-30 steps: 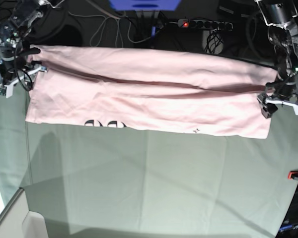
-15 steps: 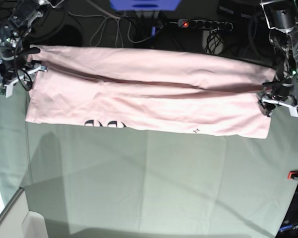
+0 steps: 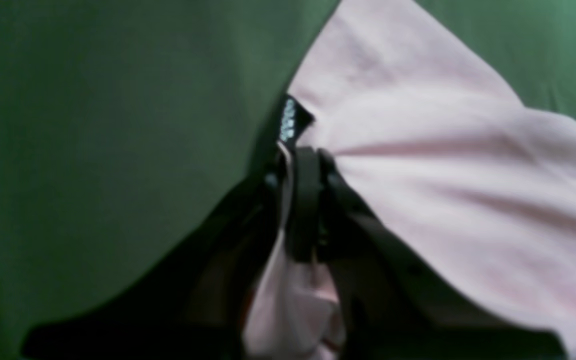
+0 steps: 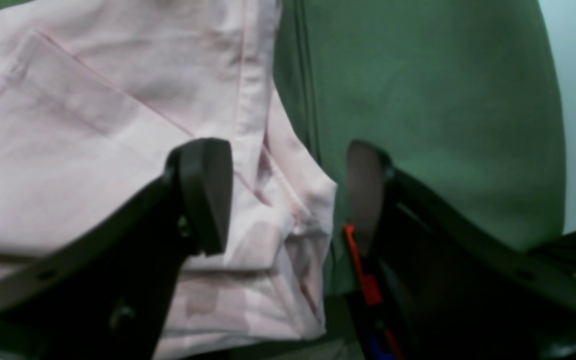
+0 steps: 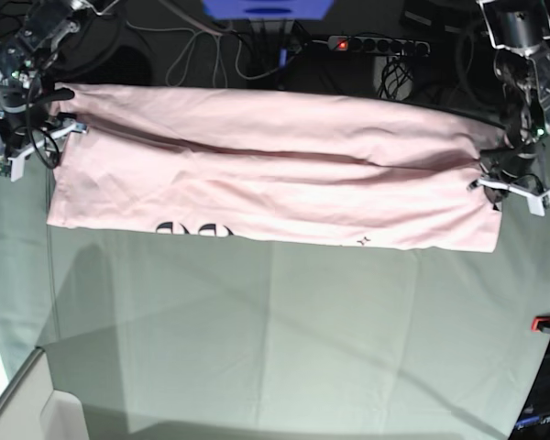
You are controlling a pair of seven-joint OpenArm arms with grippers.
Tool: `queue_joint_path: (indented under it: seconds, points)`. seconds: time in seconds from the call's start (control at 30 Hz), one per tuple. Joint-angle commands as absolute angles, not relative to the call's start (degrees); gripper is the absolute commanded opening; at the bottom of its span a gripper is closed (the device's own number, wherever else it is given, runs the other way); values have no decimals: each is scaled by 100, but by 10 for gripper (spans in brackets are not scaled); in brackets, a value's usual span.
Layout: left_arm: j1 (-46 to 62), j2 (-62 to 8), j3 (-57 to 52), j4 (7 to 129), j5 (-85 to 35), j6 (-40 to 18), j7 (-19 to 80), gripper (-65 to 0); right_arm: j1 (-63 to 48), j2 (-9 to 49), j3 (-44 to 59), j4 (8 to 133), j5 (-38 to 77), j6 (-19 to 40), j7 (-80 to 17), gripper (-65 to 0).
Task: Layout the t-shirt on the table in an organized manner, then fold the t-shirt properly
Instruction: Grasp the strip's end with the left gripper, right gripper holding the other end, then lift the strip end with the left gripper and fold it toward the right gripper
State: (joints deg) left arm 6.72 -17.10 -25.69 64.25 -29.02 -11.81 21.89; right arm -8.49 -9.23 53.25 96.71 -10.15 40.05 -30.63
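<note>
base view first: we've got the t-shirt [image 5: 275,174] folded into a long pink band stretched across the far part of the table [image 5: 284,339], running nearly from the left edge to the right edge, with a long crease down its length and a bit of the black lettering [image 5: 194,228] peeking out along its near edge toward the left. the rest of the table, from the band to the near edge, is just grey-green cloth with crease lines. the left gripper [image 5: 506,187] sits at the shirt's end by the table's right edge, and in the left wrist view we can see the left gripper [image 3: 302,165] pinched together on a bunched bit of pink fabric, with folds fanning out from the pinch and a small black tag [image 3: 290,120] poking out just beyond the fingertips. it's blurry but the clamp on the cloth is pretty clear. the right gripper [image 5: 32,137] is at the other end, by the table's left edge. in the right wrist view its fingers [image 4: 203,192] are spread wide apart, one over the pink fabric and the other over the bare table cover, with the shirt's hemmed corner [image 4: 298,210] lying between them, not gripped. beyond the far edge we can see a power strip [image 5: 378,44] with a red light and some cables.
</note>
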Motion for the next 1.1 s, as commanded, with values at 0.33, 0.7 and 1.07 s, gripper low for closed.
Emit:
queue_joint_path:
  seconds: [0.33,0.7,1.07]
  points:
    - [1569,-1402,-2510,8857,-2914,-1218,2123,-650,-840,-875,5358,9780,-936,4000,-2949,-284]
    - [2062,-1174,-391,10308,-2563,-620,2062,-650,-840,-875,5376,9780,-936,4000,-2949,-284]
    - [1710,-242,1824,10202,-418,110,2105,-650,-840,-875,5376,9780,-936,4000,-2949,-284]
